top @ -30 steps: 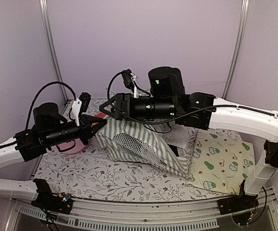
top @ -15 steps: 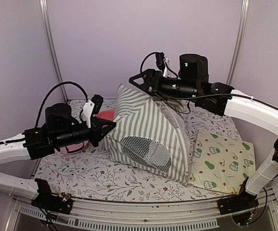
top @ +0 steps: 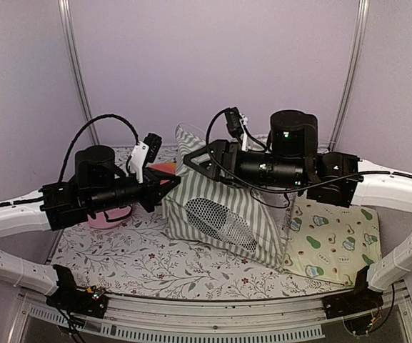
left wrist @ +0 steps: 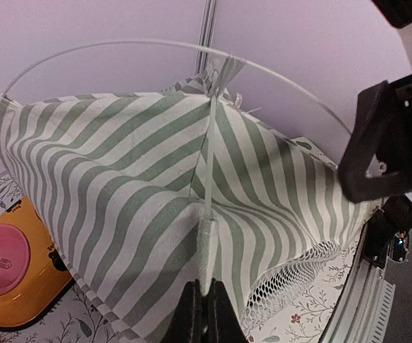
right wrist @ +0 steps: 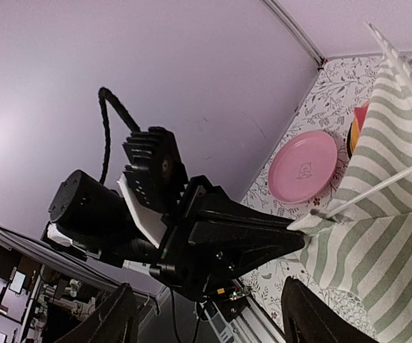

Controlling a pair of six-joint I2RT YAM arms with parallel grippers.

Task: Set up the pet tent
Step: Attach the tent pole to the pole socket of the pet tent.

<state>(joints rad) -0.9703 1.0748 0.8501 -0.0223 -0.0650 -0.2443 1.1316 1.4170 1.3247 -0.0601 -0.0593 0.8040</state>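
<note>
The pet tent, green and white striped with a round mesh window, stands half raised at mid-table. A thin white pole arcs over its top. My left gripper is shut on a white pole pocket at the tent's left corner; in the left wrist view my left gripper pinches that pocket's lower end. My right gripper hovers by the tent's peak, open. In the right wrist view my right gripper holds nothing and faces the left gripper.
An avocado-print mat lies at the right. An orange double bowl sits behind the tent's left side, and a pink dish lies on the floral cloth under the left arm. Purple walls enclose the table.
The tent rose from a half-raised slump to a tall peak under the right gripper, then sagged lower. The right gripper came back down, further right than it began. The left gripper moved slightly right, still pinching the corner.
</note>
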